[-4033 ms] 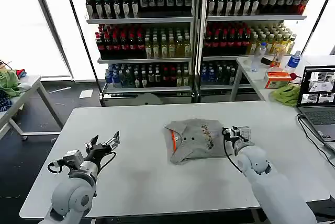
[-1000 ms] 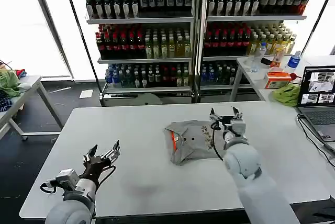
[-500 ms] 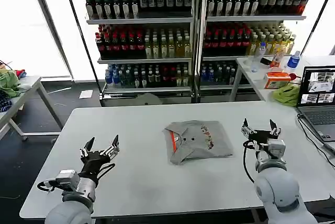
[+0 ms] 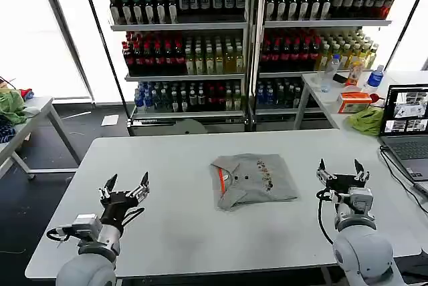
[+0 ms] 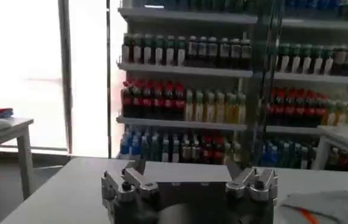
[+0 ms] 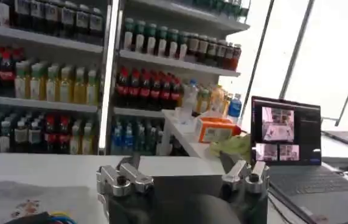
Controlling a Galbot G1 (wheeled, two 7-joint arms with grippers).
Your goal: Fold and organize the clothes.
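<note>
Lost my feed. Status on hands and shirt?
Left hand open, empty, left of shirt. Right hand open, empty, right of it. Grey shirt folded, mid-table. Nothing in the way.

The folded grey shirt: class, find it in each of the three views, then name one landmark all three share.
Head view: the folded grey shirt lies mid-table, between the left hand and the right hand, touching neither.
Left wrist view: a grey corner with orange trim at the picture's edge.
Right wrist view: its printed part shows beside the hand.
Shared landmark: the drinks shelves.
</note>
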